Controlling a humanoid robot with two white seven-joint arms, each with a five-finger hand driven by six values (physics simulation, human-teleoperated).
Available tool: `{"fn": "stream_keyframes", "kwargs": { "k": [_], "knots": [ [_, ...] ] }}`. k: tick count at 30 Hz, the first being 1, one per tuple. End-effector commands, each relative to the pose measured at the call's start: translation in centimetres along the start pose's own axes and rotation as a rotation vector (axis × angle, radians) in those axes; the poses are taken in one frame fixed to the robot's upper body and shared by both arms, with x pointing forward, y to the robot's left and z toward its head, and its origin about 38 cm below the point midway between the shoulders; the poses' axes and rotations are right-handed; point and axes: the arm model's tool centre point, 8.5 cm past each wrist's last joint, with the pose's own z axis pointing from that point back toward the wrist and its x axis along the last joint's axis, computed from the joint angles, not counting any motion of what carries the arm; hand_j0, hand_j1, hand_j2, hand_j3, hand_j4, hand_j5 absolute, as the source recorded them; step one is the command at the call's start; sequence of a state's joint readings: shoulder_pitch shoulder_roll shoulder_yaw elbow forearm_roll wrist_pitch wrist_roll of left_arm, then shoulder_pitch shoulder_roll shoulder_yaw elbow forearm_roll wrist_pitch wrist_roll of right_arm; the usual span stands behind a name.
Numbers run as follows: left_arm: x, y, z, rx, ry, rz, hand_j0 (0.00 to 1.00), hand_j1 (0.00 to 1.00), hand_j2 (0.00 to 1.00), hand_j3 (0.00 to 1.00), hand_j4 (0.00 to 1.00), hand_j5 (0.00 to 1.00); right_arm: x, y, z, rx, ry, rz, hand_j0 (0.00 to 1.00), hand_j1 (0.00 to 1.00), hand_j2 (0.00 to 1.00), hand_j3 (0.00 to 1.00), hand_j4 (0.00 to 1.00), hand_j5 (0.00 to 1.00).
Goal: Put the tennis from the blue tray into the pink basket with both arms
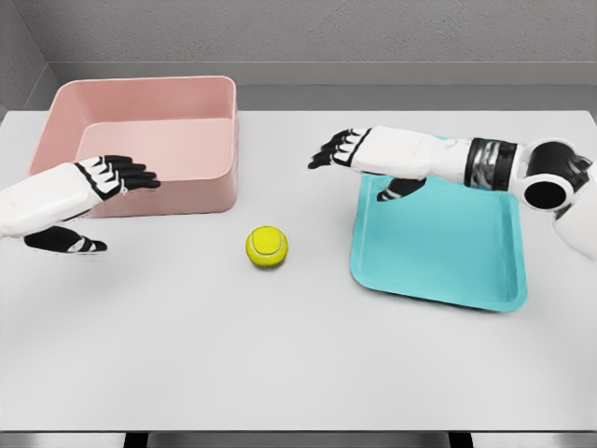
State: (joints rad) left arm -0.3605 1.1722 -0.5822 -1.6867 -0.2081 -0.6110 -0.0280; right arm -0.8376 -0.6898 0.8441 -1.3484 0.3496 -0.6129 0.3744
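On the white table (298,373), the tennis ball (267,247) lies between basket (140,103) and tray (485,280): light, fuzzy, apt to roll; cup its sides. Left hand (117,175) and right hand (340,149) both hover open-fingered, holding nothing.

You have the yellow felt tennis ball (267,247) on the white table (280,355), between the pink plastic basket (140,103) at left and the blue flat tray (448,252) at right.

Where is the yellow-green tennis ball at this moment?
In the head view, the yellow-green tennis ball lies on the white table near the middle, between the pink basket on its left and the blue tray on its right, inside neither.
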Motion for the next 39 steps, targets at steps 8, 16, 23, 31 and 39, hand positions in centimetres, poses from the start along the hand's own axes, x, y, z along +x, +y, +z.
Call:
{"fn": "stream_keyframes", "kwargs": {
  "k": [8, 16, 23, 31, 39],
  "knots": [
    [2.0, 3.2, -4.5, 0.044, -0.106, -0.18, 1.0, 1.0, 1.0, 1.0, 1.0, 1.0, -3.9, 0.2, 10.9, 0.001, 0.209, -0.029, 1.0, 1.0, 1.0, 1.0, 1.0, 1.0],
    [4.4, 3.3, -9.8, 0.063, -0.232, -0.213, 1.0, 1.0, 1.0, 1.0, 1.0, 1.0, -4.3, 0.1, 10.7, -0.014, 0.218, -0.044, 1.0, 1.0, 1.0, 1.0, 1.0, 1.0],
    [5.1, 1.4, -11.7, 0.021, -0.297, -0.061, 1.0, 1.0, 1.0, 1.0, 1.0, 1.0, -4.4, 0.3, 10.7, 0.0, 0.22, -0.047, 1.0, 1.0, 1.0, 1.0, 1.0, 1.0],
    [4.9, -2.0, -12.9, -0.13, -0.325, 0.113, 1.0, 1.0, 1.0, 1.0, 1.0, 1.0, -4.7, 1.6, 8.6, 0.03, 0.205, -0.086, 1.0, 1.0, 1.0, 1.0, 1.0, 1.0],
    [5.5, -3.7, -13.3, -0.268, -0.354, 0.225, 1.0, 1.0, 1.0, 1.0, 1.0, 1.0, -4.7, 1.4, 8.7, 0.03, 0.207, -0.084, 1.0, 1.0, 1.0, 1.0, 1.0, 1.0]
  ]
}}
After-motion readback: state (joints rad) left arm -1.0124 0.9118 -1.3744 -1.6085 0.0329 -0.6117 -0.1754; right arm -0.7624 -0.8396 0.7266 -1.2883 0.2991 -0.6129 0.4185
